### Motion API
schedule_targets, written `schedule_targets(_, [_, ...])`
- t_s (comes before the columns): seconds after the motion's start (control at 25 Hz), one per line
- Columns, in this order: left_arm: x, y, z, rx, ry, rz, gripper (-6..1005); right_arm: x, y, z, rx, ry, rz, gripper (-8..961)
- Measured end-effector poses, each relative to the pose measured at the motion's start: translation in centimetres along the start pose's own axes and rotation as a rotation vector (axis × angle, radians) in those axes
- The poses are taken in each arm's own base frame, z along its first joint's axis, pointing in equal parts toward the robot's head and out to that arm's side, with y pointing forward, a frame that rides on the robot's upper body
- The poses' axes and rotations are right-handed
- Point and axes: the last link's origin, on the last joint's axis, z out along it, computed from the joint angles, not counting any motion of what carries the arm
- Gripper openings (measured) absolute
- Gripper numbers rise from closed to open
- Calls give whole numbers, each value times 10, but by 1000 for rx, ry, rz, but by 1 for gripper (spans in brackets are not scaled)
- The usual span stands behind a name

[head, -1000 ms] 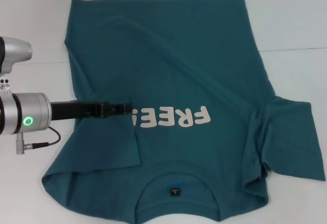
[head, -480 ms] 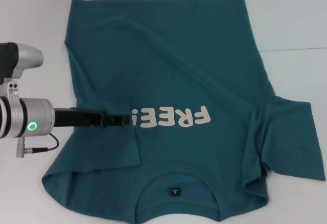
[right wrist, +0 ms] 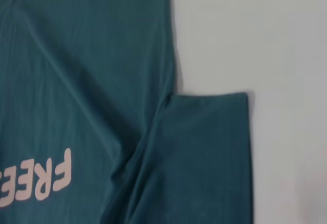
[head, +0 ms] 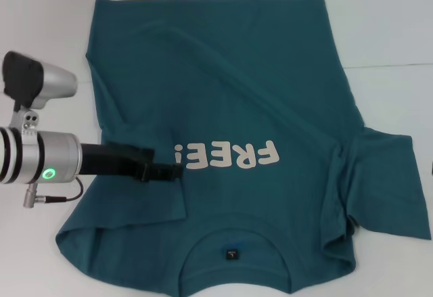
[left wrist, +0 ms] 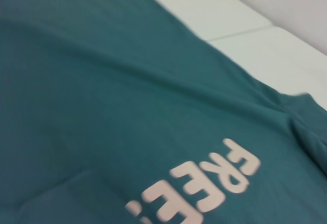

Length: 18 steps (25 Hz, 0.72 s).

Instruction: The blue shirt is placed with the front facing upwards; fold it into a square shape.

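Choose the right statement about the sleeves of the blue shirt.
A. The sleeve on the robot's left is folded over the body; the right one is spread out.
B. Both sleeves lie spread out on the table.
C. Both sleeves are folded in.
A: on the blue shirt, the left sleeve lies folded over the body, beside the left gripper, while the right sleeve lies spread on the table.

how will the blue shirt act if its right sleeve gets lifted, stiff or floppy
Probably floppy: the blue shirt lies creased, and its left sleeve is folded flat near the left end effector. It likely drapes and drags rather than holding shape. The bunched cloth beside the right sleeve suggests that it wrinkles easily.
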Motion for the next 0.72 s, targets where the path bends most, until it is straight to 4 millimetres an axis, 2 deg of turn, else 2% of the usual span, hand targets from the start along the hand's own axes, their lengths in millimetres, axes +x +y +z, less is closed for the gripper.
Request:
schedule_targets(0.28, [7,27,6,-48,45,330,839,0,4,6,3,9,-5,822])
schedule_targets(0.56, [17,35,4,-96,145,358,839,5,5,16,-4,9,10,822])
schedule_targets(0.72, [16,31,-3,-108,194,353,839,5,9,20,-14,10,10,822])
